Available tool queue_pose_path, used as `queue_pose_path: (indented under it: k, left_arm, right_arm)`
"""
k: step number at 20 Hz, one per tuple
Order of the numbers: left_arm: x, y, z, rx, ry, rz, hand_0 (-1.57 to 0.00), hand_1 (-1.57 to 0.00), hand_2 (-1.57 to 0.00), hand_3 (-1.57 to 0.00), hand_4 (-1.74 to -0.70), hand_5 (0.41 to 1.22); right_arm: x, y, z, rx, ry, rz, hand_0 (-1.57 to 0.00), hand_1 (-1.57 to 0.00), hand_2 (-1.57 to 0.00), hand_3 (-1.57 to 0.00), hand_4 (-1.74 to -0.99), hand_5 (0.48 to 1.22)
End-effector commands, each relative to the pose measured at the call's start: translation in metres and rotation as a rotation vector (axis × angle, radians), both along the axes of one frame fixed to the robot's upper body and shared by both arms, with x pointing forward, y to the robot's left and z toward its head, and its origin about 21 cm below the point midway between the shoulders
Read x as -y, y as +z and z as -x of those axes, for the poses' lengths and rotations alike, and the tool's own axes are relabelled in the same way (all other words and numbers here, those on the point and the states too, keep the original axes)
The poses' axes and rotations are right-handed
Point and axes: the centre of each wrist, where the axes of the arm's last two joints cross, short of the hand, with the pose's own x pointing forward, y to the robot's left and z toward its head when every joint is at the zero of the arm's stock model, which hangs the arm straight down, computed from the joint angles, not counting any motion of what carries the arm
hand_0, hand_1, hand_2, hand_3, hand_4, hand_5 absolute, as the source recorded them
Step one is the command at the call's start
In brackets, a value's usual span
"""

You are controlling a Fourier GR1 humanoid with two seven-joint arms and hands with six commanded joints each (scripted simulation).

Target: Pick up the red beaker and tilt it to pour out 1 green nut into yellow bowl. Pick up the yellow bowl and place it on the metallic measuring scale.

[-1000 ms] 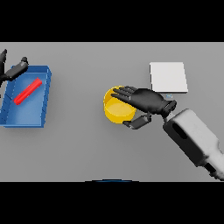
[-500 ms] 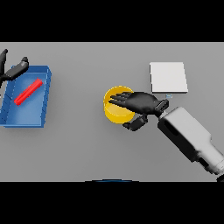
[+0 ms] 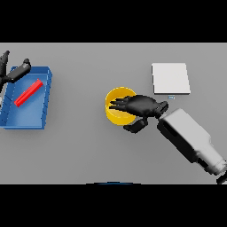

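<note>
While right hand [image 3: 141, 106] lay over yellow bowl [image 3: 116, 114], we logged fingers spread across right part of rim, thumb low at near-right wall; firm hold not confirmed. Bowl sat mid-table, well left of and nearer than metallic scale [image 3: 170, 78]. Our judgement: curl fingers inside rim, pinch wall against thumb, lift level. Red beaker [image 3: 29, 92] lay in blue tray [image 3: 44, 106], far left. Left hand [image 3: 17, 72] at tray's far corner, fingers relaxed.
</note>
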Motion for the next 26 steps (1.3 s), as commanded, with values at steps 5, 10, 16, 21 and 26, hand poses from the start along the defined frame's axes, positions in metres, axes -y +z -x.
queue_pose_path:
  k: [5, 10, 16, 21, 26]
  left_arm:
    - [0.0, 0.004, -0.001, 0.008, 0.015, 0.002, 0.0, 0.0, 0.0, 0.0, -0.79, 0.729]
    - [0.0, 0.002, 0.001, 0.011, 0.003, 0.002, 0.0, 0.0, 0.0, 0.0, -0.79, 0.735]
    - [0.001, 0.002, 0.0, 0.018, -0.003, 0.005, 0.0, 0.0, 0.0, 0.0, -0.79, 0.727]
    - [-0.001, 0.005, 0.0, 0.016, 0.004, -0.006, 0.0, 0.0, 0.0, 0.0, -0.78, 0.727]
    - [-0.006, 0.006, 0.0, 0.036, 0.007, -0.002, 0.0, 0.0, 0.0, 0.0, -0.8, 0.737]
  right_arm:
    - [-0.003, -0.002, -0.004, -0.007, -0.004, 0.023, -0.32, -0.26, -0.29, -0.33, -1.436, 0.944]
    - [-0.001, -0.003, 0.0, -0.014, 0.007, 0.025, -1.06, -0.96, -0.94, -1.0, -1.561, 1.13]
    - [0.001, 0.009, 0.001, -0.01, -0.007, 0.05, -1.44, -1.41, -1.41, -1.15, -1.683, 1.197]
    - [0.004, 0.036, -0.002, -0.007, -0.018, 0.02, -1.53, -1.52, -1.52, -1.36, -1.714, 1.213]
    - [0.012, 0.058, -0.005, 0.028, -0.052, 0.043, -1.56, -1.55, -1.55, -1.31, -1.722, 1.218]
